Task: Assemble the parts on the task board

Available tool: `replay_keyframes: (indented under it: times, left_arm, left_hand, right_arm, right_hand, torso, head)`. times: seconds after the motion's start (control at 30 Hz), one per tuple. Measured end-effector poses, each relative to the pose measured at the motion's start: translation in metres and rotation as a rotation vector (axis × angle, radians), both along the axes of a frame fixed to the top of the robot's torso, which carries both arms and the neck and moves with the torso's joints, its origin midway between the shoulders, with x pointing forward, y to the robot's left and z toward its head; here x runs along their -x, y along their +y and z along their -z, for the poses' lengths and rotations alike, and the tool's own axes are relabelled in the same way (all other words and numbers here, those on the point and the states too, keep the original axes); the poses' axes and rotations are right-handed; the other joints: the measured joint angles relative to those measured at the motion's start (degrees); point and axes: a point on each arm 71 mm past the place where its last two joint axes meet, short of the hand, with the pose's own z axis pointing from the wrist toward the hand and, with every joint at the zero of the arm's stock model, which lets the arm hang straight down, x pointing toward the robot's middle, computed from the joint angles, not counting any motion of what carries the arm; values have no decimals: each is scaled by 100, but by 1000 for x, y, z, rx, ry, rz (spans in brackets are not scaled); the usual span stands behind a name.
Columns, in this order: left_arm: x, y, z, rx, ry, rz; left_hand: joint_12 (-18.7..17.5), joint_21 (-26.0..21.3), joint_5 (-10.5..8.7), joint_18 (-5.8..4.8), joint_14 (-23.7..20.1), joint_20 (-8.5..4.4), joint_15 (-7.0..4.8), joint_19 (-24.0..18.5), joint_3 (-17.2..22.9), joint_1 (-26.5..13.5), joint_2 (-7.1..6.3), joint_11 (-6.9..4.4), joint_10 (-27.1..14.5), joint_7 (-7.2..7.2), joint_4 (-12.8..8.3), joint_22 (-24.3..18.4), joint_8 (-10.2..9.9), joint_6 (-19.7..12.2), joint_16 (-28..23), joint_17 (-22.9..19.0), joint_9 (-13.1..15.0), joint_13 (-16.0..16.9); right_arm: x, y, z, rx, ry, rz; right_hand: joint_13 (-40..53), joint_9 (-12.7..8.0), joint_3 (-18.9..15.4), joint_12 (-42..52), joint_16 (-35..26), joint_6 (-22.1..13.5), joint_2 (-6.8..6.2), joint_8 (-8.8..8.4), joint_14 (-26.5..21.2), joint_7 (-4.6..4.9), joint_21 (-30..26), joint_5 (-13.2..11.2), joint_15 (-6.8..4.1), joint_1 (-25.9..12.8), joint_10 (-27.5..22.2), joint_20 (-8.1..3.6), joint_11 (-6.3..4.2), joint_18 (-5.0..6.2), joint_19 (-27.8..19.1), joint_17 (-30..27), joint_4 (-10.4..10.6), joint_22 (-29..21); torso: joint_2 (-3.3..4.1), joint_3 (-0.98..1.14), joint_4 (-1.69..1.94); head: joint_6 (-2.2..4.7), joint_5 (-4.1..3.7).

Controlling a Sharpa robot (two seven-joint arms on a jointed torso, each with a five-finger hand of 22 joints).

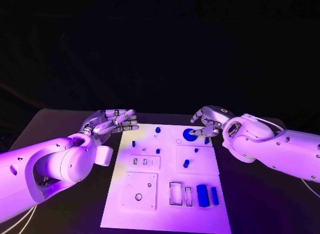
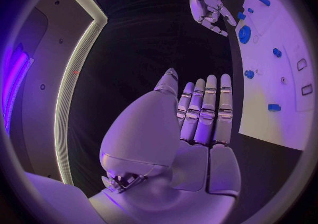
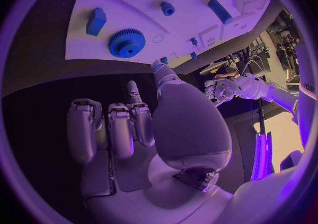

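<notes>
Left hand (image 1: 112, 122) hovers just off the task board (image 1: 167, 204) at its far corner on the robot's left, over the black table (image 1: 54, 122). Fingers (image 2: 206, 108) are stretched out straight and side by side, gripping nothing; palm bare in the left wrist view.

Right hand (image 1: 209, 122) sits at the board's far edge on the robot's right. Fingers (image 3: 109, 128) are loosely curled, thumb extended, nothing between them. Fingertips point down just beside the blue gear (image 1: 190, 135), which lies flat on the board. From the head view I can't tell whether a tip touches the gear; the right wrist view shows the gear (image 3: 126, 42) apart from the fingers, beyond the thumb tip.

Other parts on the board:
- small blue block (image 3: 96, 21) standing just past the gear, further from the right fingers
- short blue peg (image 1: 158, 130) between the two hands' fingertips, near the far edge
- blue pegs (image 1: 196, 150) in the mid plate, nearer the robot than the right fingers
- two long blue bars (image 1: 202, 195), (image 1: 215, 195) standing in slots at the near end, well apart from both hands
- empty rectangular slot (image 1: 175, 193) beside those bars
</notes>
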Motion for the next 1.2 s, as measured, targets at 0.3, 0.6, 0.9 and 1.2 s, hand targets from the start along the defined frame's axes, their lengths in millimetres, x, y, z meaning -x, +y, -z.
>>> replay_keyframes:
  times: [0.3,0.6,0.9,1.2]
  left_arm:
    - [-1,1,0,0,1,0]
    - [-1,1,0,0,1,0]
    - [0,-1,0,2,2,5]
    - [0,0,0,1,2,3]
  left_hand:
    - [0,0,0,0,0,0,0,0,0,0,0,0,0,0,0,0,-22,0,0,5,0,0]
    - [0,0,0,-1,0,0,0,0,0,0,0,0,0,0,0,-4,-22,0,0,4,0,1]
    - [0,0,0,0,1,0,0,0,0,0,0,0,0,0,0,-4,-22,0,0,3,0,1]
    - [0,0,0,-1,-19,0,19,0,0,0,0,0,0,0,0,-8,-22,0,0,3,0,1]
  right_arm:
    - [-8,0,7,22,53,26]
    - [-12,2,13,37,81,35]
    - [-16,3,16,44,92,38]
    - [-19,3,20,47,112,41]
  right_hand:
    - [0,18,-111,79,0,-76,0,0,0,16,0,0,40,89,20,21,20,1,20,-1,111,-1]
    - [-1,24,-127,79,-1,-75,23,21,0,16,0,0,40,112,19,43,20,1,-3,-1,127,-1]
    - [-2,41,-142,79,-1,-75,60,44,0,16,0,0,40,149,19,43,20,1,-3,-2,142,-2]
    - [-3,49,-158,79,-1,-75,106,66,0,16,0,-1,40,195,19,43,20,2,-3,-2,158,-3]
  torso:
    - [1,-2,4]
    - [3,-3,-3]
    - [1,-5,-4]
    - [0,0,4]
  head:
    - [-20,-44]
    - [-31,-32]
    - [-90,-38]
    - [-120,-57]
